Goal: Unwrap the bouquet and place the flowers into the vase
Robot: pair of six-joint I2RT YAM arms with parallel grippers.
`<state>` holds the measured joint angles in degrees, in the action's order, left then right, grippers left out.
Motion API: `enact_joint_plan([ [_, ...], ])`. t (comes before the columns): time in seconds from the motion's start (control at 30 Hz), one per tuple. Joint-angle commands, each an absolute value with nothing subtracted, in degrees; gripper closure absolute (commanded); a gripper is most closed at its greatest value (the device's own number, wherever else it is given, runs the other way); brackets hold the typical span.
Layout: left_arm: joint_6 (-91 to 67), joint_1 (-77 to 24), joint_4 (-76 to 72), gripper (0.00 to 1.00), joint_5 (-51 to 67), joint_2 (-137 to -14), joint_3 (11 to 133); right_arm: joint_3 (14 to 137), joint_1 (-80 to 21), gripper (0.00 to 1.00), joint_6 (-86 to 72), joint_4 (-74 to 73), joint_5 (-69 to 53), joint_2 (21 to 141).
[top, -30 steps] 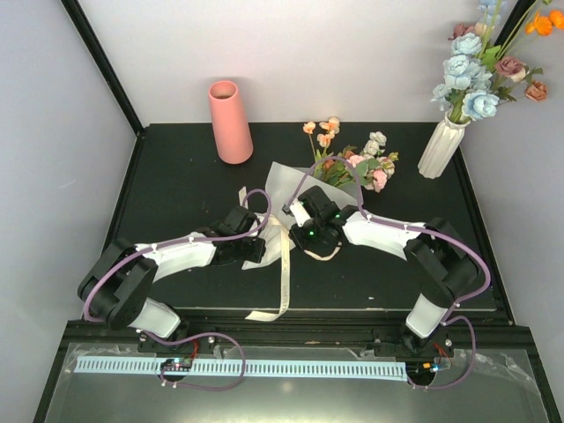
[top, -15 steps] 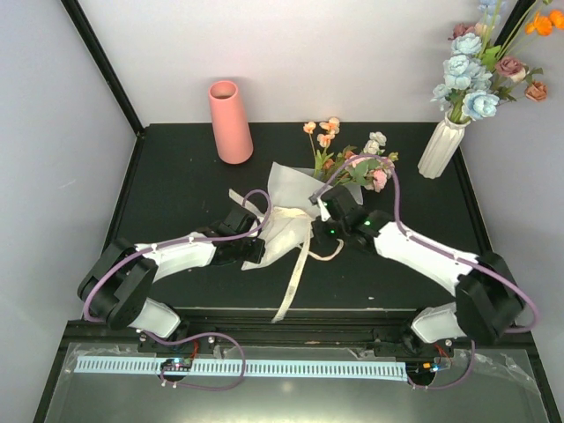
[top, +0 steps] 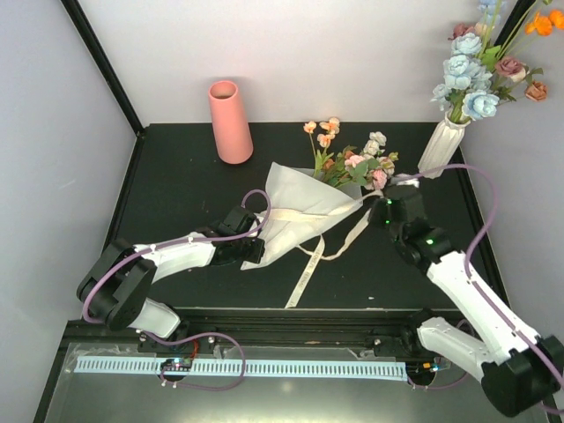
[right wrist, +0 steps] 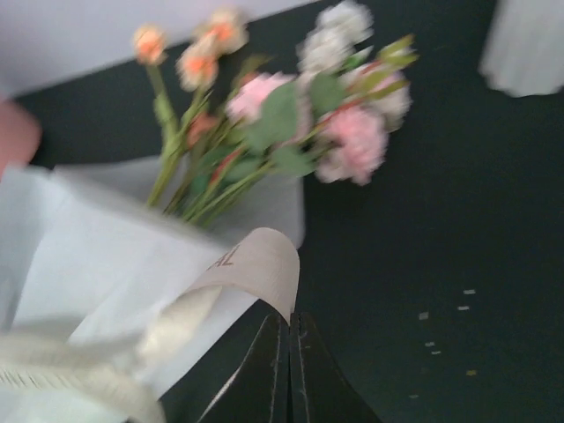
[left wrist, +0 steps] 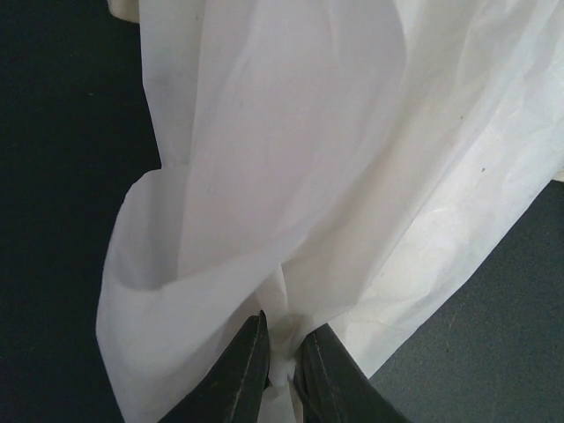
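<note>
White ribbed vase [top: 438, 148] far right, bouquet [top: 298, 213] mid-table — ribbon [top: 306, 273] trailing

White arm shells [top: 181, 254], black joints [top: 119, 291], purple cables [top: 483, 189], dark left claw [left wrist: 286, 324]

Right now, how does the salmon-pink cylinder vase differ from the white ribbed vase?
The salmon-pink cylinder vase stands back left with no flowers; the white ribbed narrow-necked vase stands back right holding blue, mauve and orange flowers. The pink vase is straight-sided; the white vase narrows at its neck. Both stand upright.
</note>
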<state>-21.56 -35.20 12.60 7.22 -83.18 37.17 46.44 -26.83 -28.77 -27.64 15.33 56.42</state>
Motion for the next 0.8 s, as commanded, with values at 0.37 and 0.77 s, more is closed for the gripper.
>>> enact_joint_plan([
  [0.37, -21.0, -34.7, 14.2, 0.87, 7.2, -80.7, 39.1, 41.1, -13.7, 0.73, -56.6, -41.1, 33.6, 52.5],
  [0.77, -20.7, -34.7, 18.3, 0.56, 6.3, -76.6, 40.6, 38.3, -13.7, 0.0, -40.3, -28.9, 8.7, 51.9],
])
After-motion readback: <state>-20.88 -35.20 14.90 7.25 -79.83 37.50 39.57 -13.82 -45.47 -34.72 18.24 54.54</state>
